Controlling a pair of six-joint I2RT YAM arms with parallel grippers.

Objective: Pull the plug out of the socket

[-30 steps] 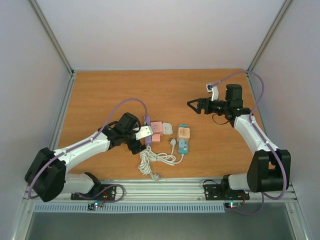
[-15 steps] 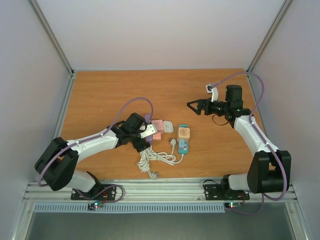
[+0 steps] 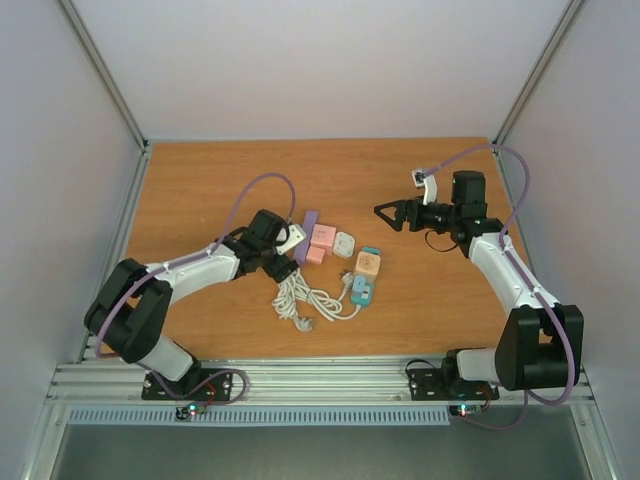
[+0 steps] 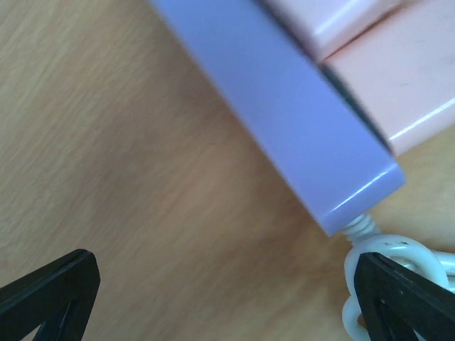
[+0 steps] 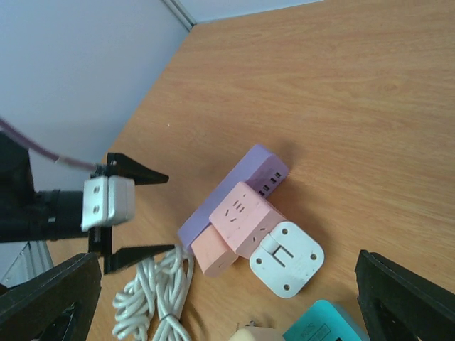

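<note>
The left claw (image 5: 169,213) stands wide and holds nothing. It sits low over the table (image 3: 200,190) at the cord end of the purple power strip (image 5: 242,183). In its own camera, the strip's corner and the white cord (image 4: 387,259) lie just ahead of the open fingers. The right claw (image 3: 381,216) is also wide and empty, and it hangs well apart from the strip, off to the right.

The pink plug (image 5: 245,212) sits in the strip's side. A smaller salmon plug (image 5: 213,252) is just beside it, and a white adapter (image 5: 288,257) touches it on the other side.

The main risk is probably a poor hold on the strip. It lies loose on the table, so if the left claw closes only on the corner or on the cord, the strip will likely swing or drag when the plug is pulled, and the plug will stay seated. The crowding is a second hazard, because the right claw could catch the salmon plug or the adapter along with the pink one. A pull at a slant could also bind the pins.
</note>
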